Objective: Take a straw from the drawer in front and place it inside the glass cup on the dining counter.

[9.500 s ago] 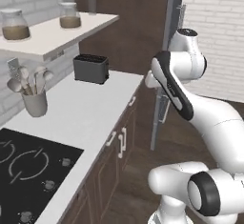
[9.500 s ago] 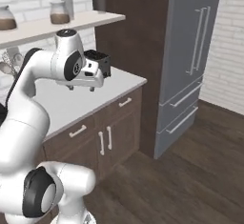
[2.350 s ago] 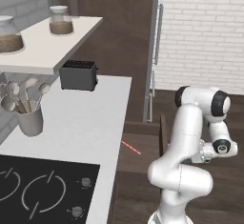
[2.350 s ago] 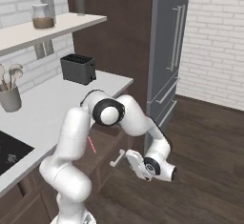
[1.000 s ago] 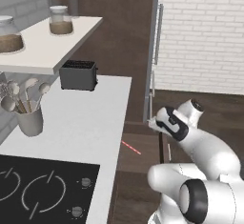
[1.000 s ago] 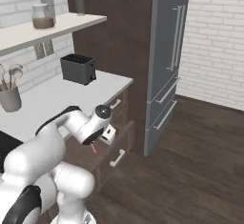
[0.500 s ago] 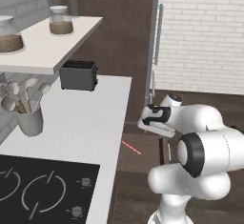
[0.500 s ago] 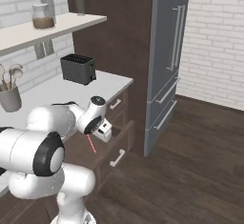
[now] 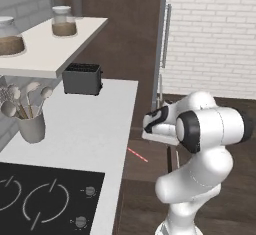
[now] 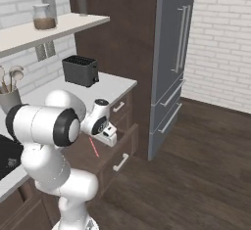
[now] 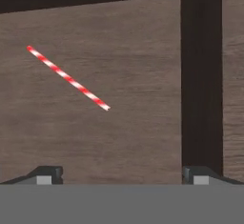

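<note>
Red-striped straw (image 11: 68, 77) lies diagonally on the drawer (image 11: 119, 137) floor, pincer (image 11: 121, 173) spread wide

The drawer (image 11: 119, 132) bottom is seen as matt dark brown wood with fine grain. The straw (image 11: 68, 77) looks like smooth red-and-white striped plastic or paper, can't be told which. The toaster (image 9: 82, 78) is rendered matt black, and the fridge (image 10: 171, 53) as brushed grey metal.

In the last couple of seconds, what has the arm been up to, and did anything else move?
The arm swung up from low beside the cabinets and folded over the open drawer, bringing the gripper above the straw. Its jaws are open and hold nothing. The straw lies flat on the drawer bottom as before; the toaster and utensil pot haven't moved.
</note>
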Robot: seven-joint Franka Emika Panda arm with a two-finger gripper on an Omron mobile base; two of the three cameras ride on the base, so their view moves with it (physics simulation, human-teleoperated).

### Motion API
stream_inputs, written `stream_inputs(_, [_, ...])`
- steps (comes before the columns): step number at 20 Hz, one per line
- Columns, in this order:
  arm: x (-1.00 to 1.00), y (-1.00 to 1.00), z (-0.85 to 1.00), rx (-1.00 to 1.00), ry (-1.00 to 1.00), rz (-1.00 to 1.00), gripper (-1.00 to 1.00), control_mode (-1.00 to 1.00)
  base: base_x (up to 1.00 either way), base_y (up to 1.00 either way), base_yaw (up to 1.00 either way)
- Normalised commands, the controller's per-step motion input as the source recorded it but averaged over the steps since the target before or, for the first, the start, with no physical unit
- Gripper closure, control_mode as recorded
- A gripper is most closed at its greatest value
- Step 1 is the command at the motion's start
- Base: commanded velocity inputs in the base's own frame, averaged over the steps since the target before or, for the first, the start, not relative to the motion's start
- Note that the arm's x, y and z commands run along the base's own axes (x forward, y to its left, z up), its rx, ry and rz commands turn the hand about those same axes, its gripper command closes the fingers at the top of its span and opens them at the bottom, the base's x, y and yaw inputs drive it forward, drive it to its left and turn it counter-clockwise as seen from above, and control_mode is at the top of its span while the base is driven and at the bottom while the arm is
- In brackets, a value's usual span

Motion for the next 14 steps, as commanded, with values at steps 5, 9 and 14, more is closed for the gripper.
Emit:
stream_inputs(5, [0.0, 0.0, -0.52, -0.1, 0.0, 0.0, -1.0, -1.0, 0.0, 0.0, 0.0])
stream_inputs(9, [0.0, -0.03, -0.47, -0.06, 0.0, 0.0, -1.0, -1.0, 0.0, 0.0, 0.0])
stream_inputs(14, [0.0, -0.31, -0.41, -0.02, 0.0, 0.0, -1.0, -1.0, 0.0, 0.0, 0.0])
